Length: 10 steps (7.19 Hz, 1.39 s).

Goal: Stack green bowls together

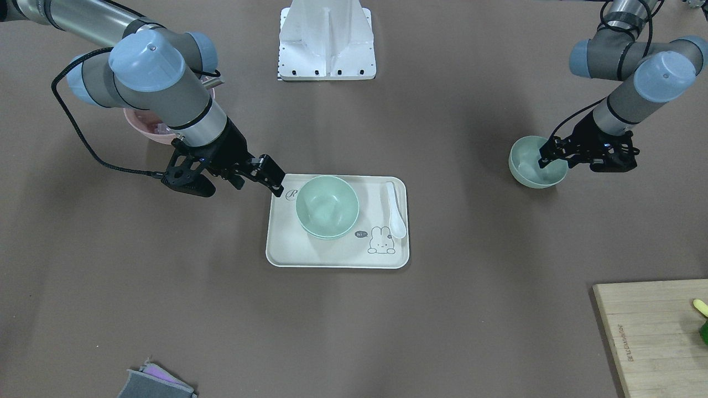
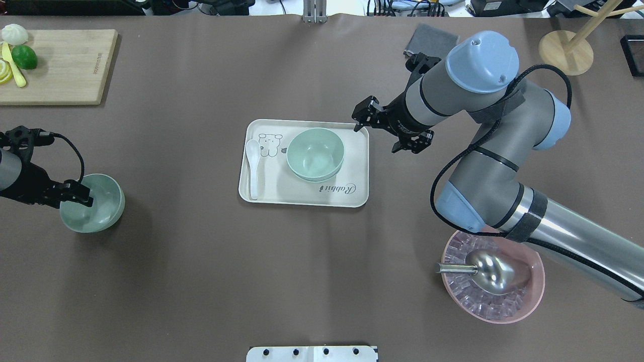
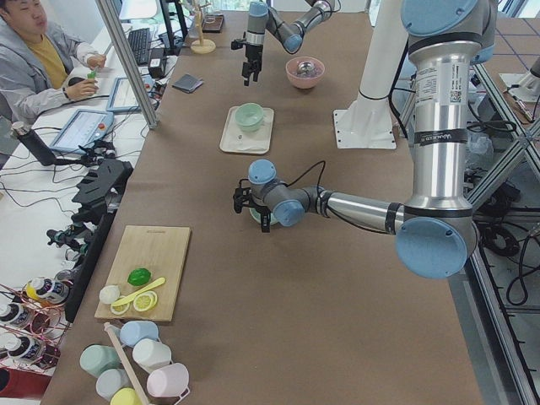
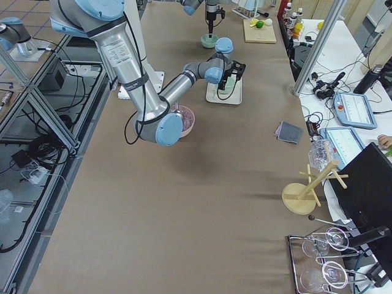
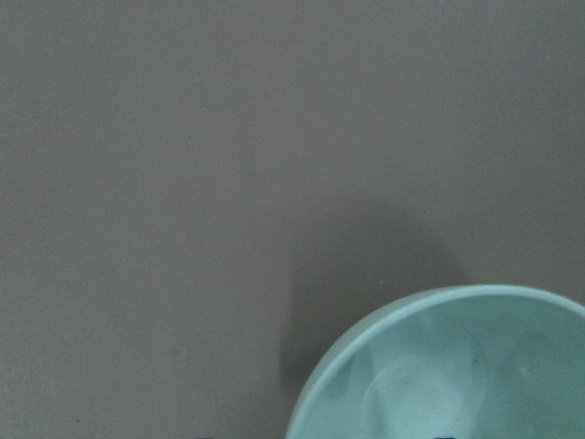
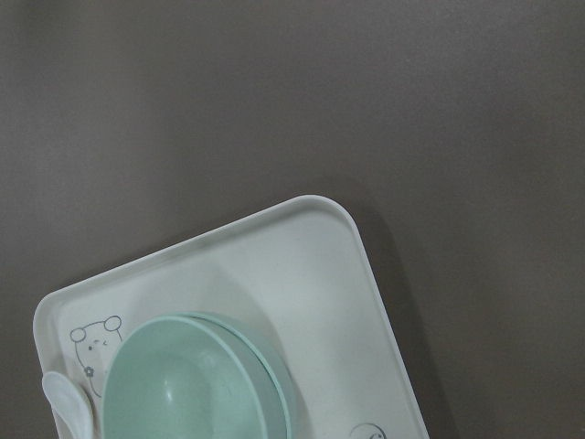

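Two green bowls (image 2: 315, 153) sit nested on the tray (image 2: 302, 197) (mid-frame); right gripper (image 2: 376, 138) gapes wide beside it; left gripper (image 2: 83, 197) is closing on the third bowl (image 2: 103, 211) far left.

Overhead view: the brown bench (image 2: 191, 281) has a matte surface. A cream tray (image 2: 282, 188) lies at centre. One green bowl (image 2: 103, 208) is at 9 o'clock, well apart from the tray; its contact with the surface cannot be confirmed. A pink bowl (image 2: 528, 306) is at 4 o'clock. The cutting board (image 2: 70, 65) is at 10 o'clock, the grey cloth (image 2: 430, 37) at 1 o'clock, the wooden stand (image 2: 566, 53) at 2 o'clock, and the white mount (image 2: 312, 353) at the 6 o'clock edge.
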Tool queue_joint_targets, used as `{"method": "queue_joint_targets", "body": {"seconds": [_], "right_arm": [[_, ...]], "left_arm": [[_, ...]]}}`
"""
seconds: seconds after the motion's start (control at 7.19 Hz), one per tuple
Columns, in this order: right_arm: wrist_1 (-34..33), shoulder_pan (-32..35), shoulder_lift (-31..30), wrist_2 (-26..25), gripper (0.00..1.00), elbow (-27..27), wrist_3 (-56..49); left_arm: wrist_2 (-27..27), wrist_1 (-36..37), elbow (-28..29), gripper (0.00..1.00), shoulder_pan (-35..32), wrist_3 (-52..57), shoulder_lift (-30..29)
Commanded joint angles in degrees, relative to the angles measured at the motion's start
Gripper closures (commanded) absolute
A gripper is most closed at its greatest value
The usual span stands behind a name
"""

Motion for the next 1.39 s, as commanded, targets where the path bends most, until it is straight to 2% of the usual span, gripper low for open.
{"method": "queue_joint_targets", "body": {"seconds": [0.0, 0.28, 0.56, 0.7, 0.97, 1.25], "right_arm": [[-0.1, 0.3, -0.7, 0.1, 0.0, 0.7, -0.1], [-0.2, 2.0, -5.6, 1.5, 0.0, 4.0, -3.0], [-0.2, 6.5, -10.5, 6.4, 0.0, 4.9, -10.2], [-0.3, 7.6, -12.7, 6.4, 0.0, 4.4, -15.1], [-0.8, 11.3, -17.6, 6.8, 0.0, 4.3, -25.4], [-0.4, 14.5, -22.4, 8.6, 0.0, 4.1, -33.4]], "left_arm": [[-0.3, 0.1, -0.1, 1.0, 0.2, 0.0, -1.7], [-0.8, 0.7, -1.3, 1.0, 0.2, -1.2, -5.6], [-1.8, 2.7, -1.5, 1.0, 2.8, -16.0, -16.9], [-1.4, 5.8, -1.4, 1.0, 5.5, -21.8, -23.4], [-1.2, 15.7, -1.3, 1.0, 6.6, -28.0, -36.1], [2.4, 18.1, 0.7, 1.0, 8.4, -29.2, -41.4]]}}
